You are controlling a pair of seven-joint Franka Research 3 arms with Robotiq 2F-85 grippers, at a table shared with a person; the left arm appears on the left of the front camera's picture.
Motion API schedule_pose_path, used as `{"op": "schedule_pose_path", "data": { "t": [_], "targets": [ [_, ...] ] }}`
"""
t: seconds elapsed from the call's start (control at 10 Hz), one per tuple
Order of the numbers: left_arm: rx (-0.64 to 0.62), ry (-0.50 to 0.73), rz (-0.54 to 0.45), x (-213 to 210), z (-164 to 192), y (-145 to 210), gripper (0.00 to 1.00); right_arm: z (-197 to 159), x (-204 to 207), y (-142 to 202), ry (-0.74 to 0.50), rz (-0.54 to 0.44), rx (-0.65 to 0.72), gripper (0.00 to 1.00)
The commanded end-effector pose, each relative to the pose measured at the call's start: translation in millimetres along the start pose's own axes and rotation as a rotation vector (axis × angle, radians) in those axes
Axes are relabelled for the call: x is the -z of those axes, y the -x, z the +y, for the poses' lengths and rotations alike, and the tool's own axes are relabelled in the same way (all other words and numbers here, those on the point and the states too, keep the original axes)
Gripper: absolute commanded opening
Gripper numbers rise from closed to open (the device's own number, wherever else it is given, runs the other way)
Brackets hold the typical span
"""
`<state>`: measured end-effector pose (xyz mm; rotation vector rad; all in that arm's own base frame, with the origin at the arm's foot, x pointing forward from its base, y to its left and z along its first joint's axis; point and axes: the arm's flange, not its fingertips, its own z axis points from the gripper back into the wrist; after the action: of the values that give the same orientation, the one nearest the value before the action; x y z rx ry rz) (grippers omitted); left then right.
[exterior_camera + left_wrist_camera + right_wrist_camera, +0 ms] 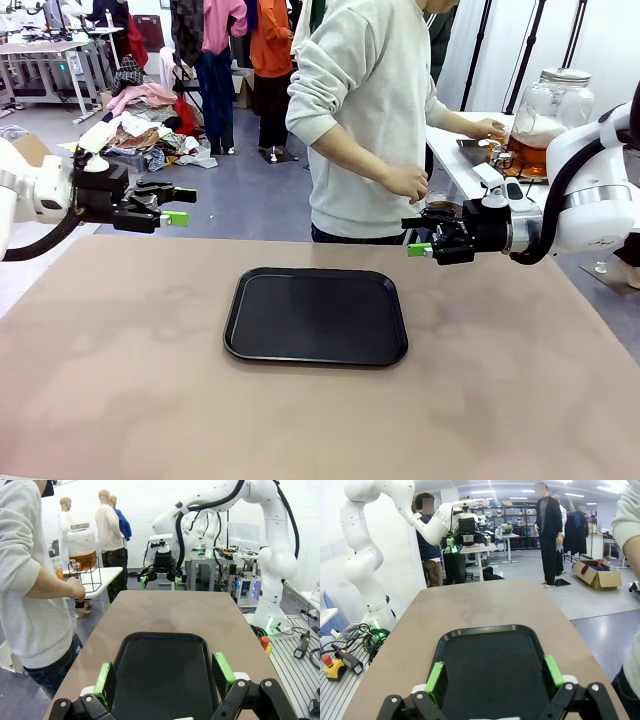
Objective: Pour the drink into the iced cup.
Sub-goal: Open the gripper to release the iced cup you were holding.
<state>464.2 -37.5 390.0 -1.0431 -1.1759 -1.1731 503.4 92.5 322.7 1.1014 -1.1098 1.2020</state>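
Flanking the tray (316,316), both open claws hover past its edges.

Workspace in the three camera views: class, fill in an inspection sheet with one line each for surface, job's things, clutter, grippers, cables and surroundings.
Surface: brown table carrying a bare black tray near its middle.
Job's things: glass jar of amber drink on a side table beyond the right arm, where the person stands reaching toward it. Iced cup: cannot tell.
Clutter: nothing seen on the table besides the tray.
Grippers: left gripper and right gripper both open, holding nothing, poised above the table at opposite sides, facing each other.
Cables: black hose along each arm; loose cables beside the left arm's base.
Surroundings: clothes heaped on the floor, other workbenches, a cardboard box.
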Motion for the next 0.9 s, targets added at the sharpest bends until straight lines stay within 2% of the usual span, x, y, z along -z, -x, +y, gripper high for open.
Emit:
{"op": "schedule_pose_path", "data": {
  "t": [0.0, 0.8],
  "targets": [
    [0.004, -0.001, 0.001, 0.0, -0.9, -1.9, 1.00, -1.9, 0.0, -2.5, 0.003, -0.003, -0.004, 1.00],
    [0.004, -0.001, 0.001, 0.0, -0.9, -1.9, 1.00, -1.9, 0.0, -2.5, 0.003, -0.003, -0.004, 1.00]
  ]
}}
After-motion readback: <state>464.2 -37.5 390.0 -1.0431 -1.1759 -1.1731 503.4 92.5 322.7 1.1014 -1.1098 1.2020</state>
